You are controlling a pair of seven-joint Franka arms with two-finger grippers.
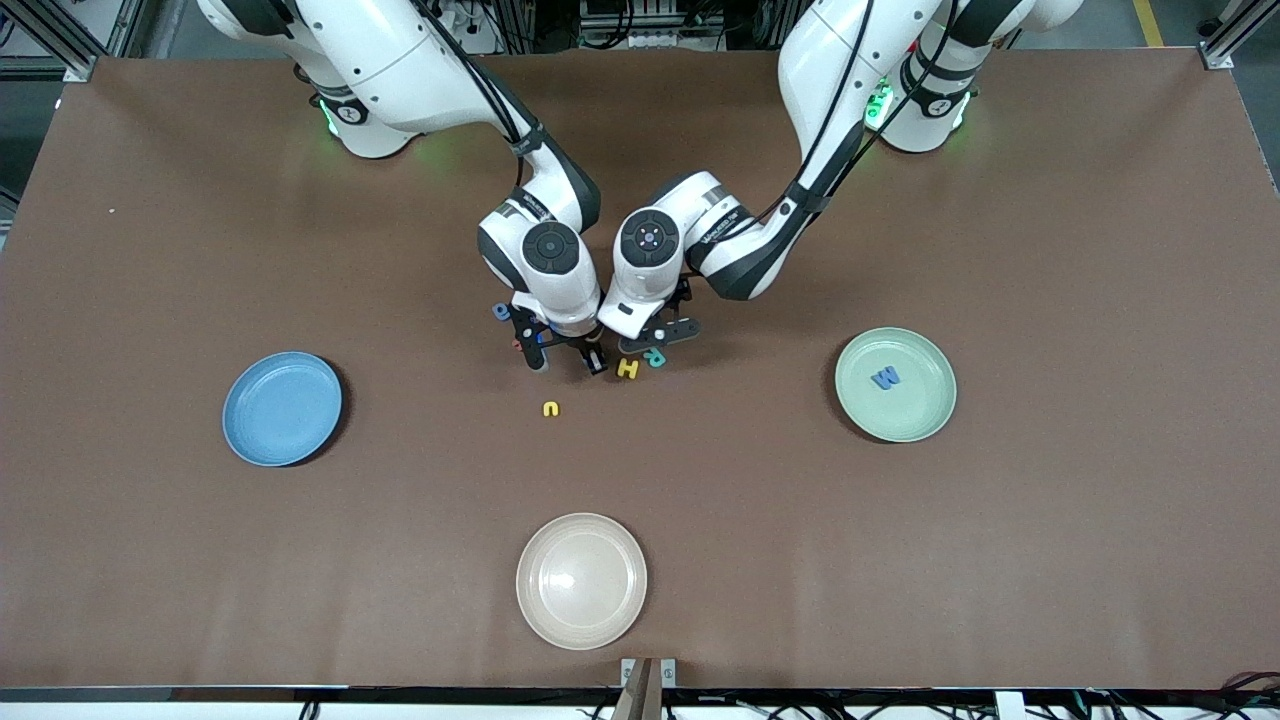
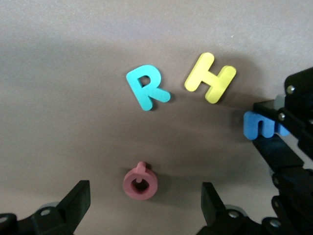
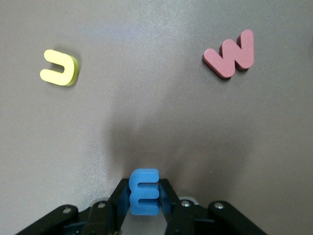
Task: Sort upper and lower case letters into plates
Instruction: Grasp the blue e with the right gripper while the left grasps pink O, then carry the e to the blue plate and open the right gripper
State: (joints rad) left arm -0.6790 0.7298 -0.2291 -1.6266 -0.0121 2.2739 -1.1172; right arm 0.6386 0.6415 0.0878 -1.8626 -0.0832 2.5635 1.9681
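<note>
Right fingers point(image 3: 145, 205) pinching blue letter point(image 3: 144, 192) at the table; left fingers point(image 2: 142, 205) spread over maroon letter point(image 2: 140, 182).

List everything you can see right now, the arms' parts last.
blue plate: 1, blue, empty, toward the right arm's end
mint plate: 1, pale green, toward the left arm's end
plated letter: 1, blue, in the mint plate
cream plate: 1, beige, nearest the front camera
yellow u: 1, yellow, mid-table
H: 1, yellow, beside R
R: 1, teal
W: 1, pink, on the table
maroon letter: 1, under the left pincer
gripped letter: 1, blue, in the right pincer
table: 1, brown
left pincer: open
right pincer: shut on the gripped letter
</note>
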